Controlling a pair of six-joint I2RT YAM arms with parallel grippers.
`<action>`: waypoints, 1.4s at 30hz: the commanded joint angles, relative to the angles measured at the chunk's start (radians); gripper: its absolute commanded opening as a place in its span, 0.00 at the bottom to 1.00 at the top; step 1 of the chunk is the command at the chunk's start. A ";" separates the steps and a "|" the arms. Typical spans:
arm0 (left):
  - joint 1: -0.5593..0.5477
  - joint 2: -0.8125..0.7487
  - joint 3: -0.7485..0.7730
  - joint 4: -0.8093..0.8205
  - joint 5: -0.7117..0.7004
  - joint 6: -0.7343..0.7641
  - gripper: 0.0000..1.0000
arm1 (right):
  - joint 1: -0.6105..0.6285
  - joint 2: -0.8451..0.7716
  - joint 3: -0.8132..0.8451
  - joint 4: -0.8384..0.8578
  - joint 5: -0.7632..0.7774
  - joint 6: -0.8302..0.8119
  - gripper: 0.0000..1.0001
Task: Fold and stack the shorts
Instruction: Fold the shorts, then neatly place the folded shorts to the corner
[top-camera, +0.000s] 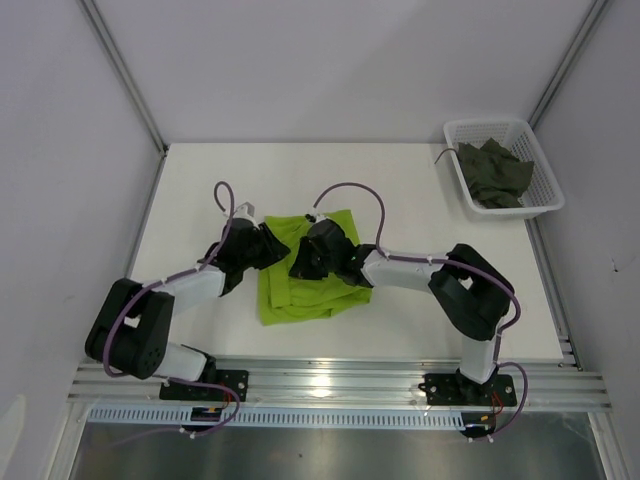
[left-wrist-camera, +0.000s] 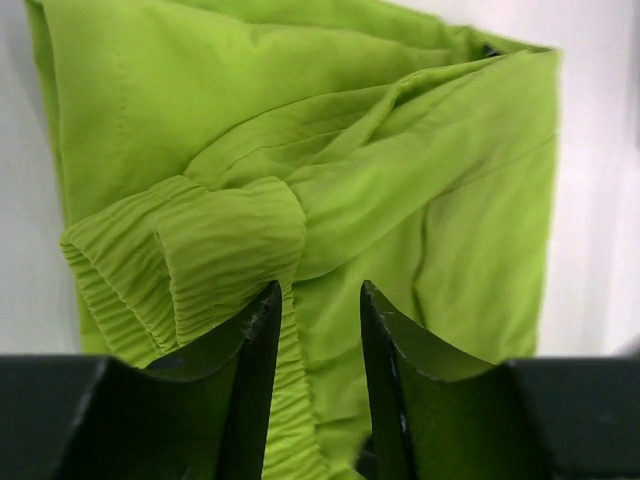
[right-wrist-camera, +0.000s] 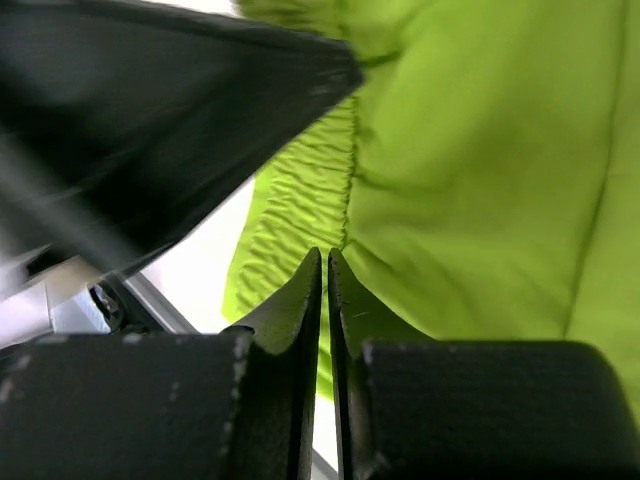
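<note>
The left gripper (left-wrist-camera: 318, 292) stands with its jaws partly apart. The gathered elastic waistband (left-wrist-camera: 200, 250) of the lime green shorts (left-wrist-camera: 400, 180) runs down into the gap between the fingers, though neither pad visibly presses it. Just beyond these fingertips the cloth lies in loose folds, one fold doubled over the band on the left finger's side and smoother fabric spreading ahead and to the right. The right gripper (right-wrist-camera: 325, 255) has its jaws drawn together to a thin slit, with the tips against the seam where the ribbed waistband meets the plain cloth. Whether a thin layer is pinched between them cannot be told. In the top view the two grippers sit close together over the far part of the green shorts, the left gripper at the cloth's left edge and the right one just beside it, over the middle. The rest of the shorts spreads from under them toward the arm bases on the white table (top-camera: 420, 200). Well away from both grippers, past the right arm at the table's far right corner, the dark olive-grey shorts (top-camera: 495, 172) lie crumpled inside a white mesh basket (top-camera: 543, 175).
</note>
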 joint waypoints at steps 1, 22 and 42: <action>0.017 0.086 0.045 -0.003 -0.034 0.060 0.40 | -0.008 -0.074 0.004 -0.031 0.051 -0.044 0.07; 0.023 0.146 0.323 -0.270 -0.257 0.264 0.61 | -0.402 -0.081 0.010 -0.238 -0.033 -0.297 0.66; -0.038 -0.208 0.101 -0.364 -0.145 0.192 0.86 | -0.356 -0.065 -0.263 0.118 -0.313 -0.172 0.39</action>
